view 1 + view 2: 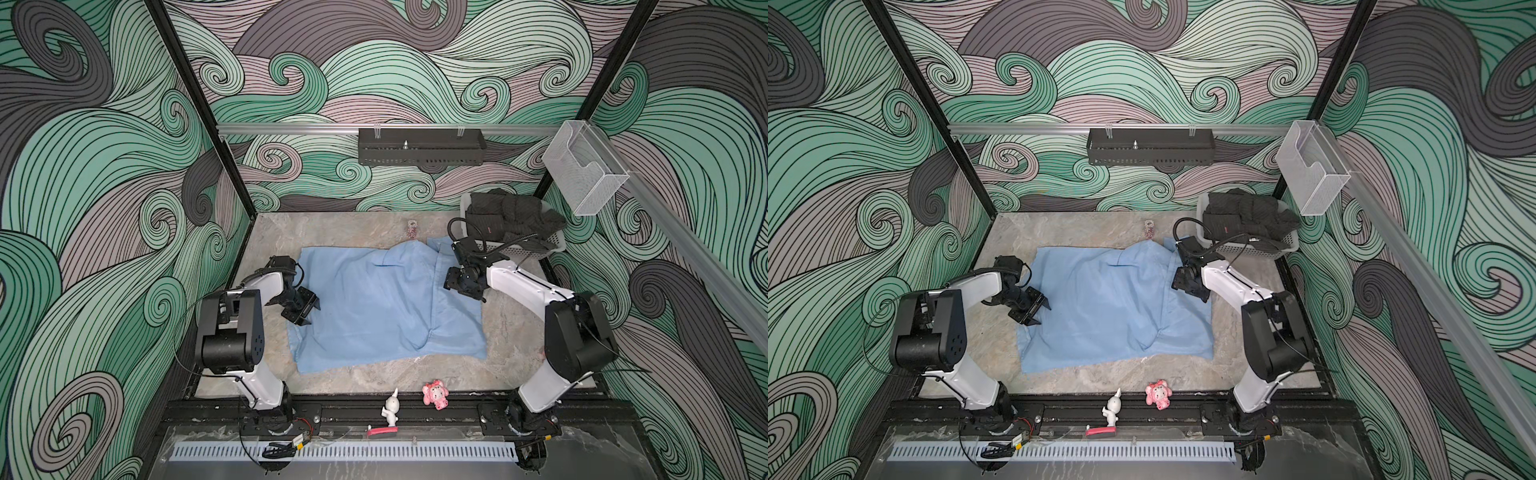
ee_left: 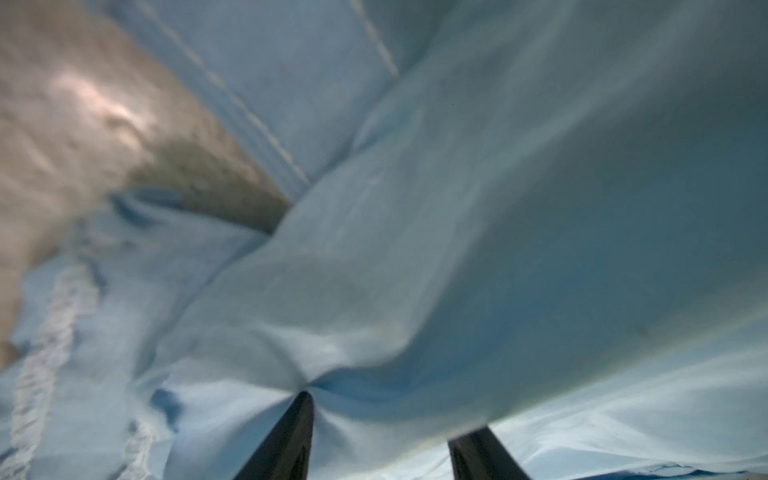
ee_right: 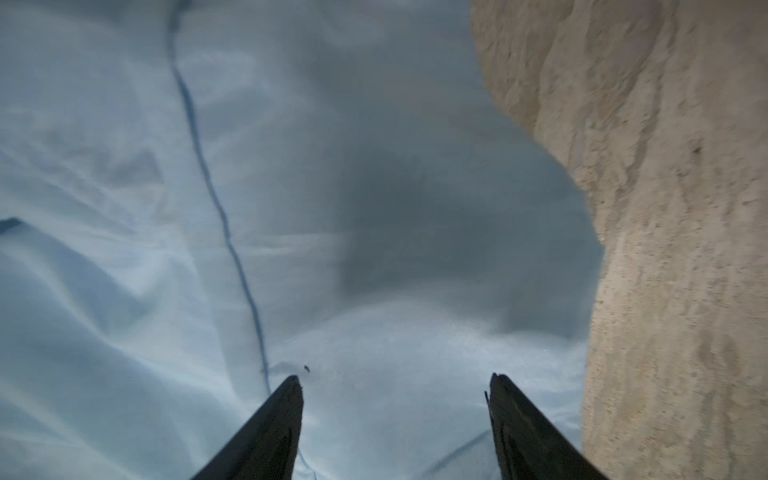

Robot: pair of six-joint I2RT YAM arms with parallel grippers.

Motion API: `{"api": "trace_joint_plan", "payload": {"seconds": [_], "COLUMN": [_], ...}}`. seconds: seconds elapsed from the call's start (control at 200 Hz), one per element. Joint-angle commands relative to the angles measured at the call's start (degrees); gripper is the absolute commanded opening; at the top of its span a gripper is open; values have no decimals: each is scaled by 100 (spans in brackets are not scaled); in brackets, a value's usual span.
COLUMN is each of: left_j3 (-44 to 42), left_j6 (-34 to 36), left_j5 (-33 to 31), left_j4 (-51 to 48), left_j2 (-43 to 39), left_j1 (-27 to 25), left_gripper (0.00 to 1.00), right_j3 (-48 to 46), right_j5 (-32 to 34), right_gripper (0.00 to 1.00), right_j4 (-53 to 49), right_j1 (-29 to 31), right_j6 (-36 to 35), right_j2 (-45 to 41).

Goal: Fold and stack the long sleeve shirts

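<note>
One light-blue long sleeve shirt (image 1: 374, 303) (image 1: 1100, 307) lies spread on the marble table, with its right part folded inward and its collar toward the back. My left gripper (image 1: 312, 316) (image 1: 1043, 316) sits at the shirt's left edge. In the left wrist view its jaws (image 2: 386, 415) stand apart. A fold of the shirt (image 2: 498, 208) is draped over one fingertip and puckers against the other. My right gripper (image 1: 448, 286) (image 1: 1177, 282) hovers over the shirt's right back part. It is open (image 3: 395, 378) above flat cloth (image 3: 124, 208), with nothing between its fingers.
A white basket (image 1: 555, 245) holding dark clothing (image 1: 507, 216) stands at the back right, close behind the right arm. A white figurine (image 1: 390, 409) and a pink pig toy (image 1: 435, 392) sit at the front edge. Bare table (image 1: 511, 316) shows right of the shirt.
</note>
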Motion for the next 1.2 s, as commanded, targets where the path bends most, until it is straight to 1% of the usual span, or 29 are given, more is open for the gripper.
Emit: {"api": "trace_joint_plan", "payload": {"seconds": [0.0,0.115,0.22,0.295,0.34,0.39,0.46,0.53,0.59,0.64,0.67,0.72,0.801,0.871,0.966,1.041,1.196], "left_j3": [-142,74,128,135,104,57,140,555,1075,1572,1917,2454,3155,3623,4122,4368,4553], "left_j6": [-24,183,325,414,428,411,382,474,607,707,756,808,850,849,841,832,850], "left_j5": [-776,-1169,-1299,-1312,-1246,-1006,-670,-586,-568,-590,-608,-587,-419,-395,-393,-358,-302], "left_j4": [-256,-788,-1018,-1091,-1046,-905,-679,-626,-696,-843,-970,-1177,-1315,-1348,-1459,-1519,-1483], "left_j2": [63,-208,-367,-397,-446,-536,-685,-719,-575,-312,-103,279,892,1326,1820,2044,2109], "left_j1": [217,367,503,550,549,543,466,369,349,349,354,357,357,355,366,379,393], "left_gripper": [54,55,56,56,56,56,56,57,57,58,59,59,61,62,62,62,62], "right_j3": [-163,-428,-795,-954,-983,-915,-737,-453,-136,227,484,965,1825,2551,3403,3925,4670], "right_j5": [-465,-446,-220,-61,30,37,-141,-249,-165,-106,-94,-100,-49,15,146,317,883], "right_gripper": [70,69,69,69,69,69,70,71,73,75,80,83,83,82,82,82,81], "right_j4": [102,82,74,63,23,-27,11,78,44,-72,-159,-356,-694,-911,-1281,-1617,-2061], "right_j1": [-145,-329,-534,-665,-706,-724,-733,-733,-729,-732,-712,-674,-557,-427,-315,-279,-244], "right_j6": [281,362,429,325,216,94,-83,-189,-188,-171,-155,-142,-189,-246,-247,-208,-166], "right_j2": [325,381,51,-230,-388,-568,-808,-962,-947,-785,-620,-259,404,953,1644,2084,2733]}}
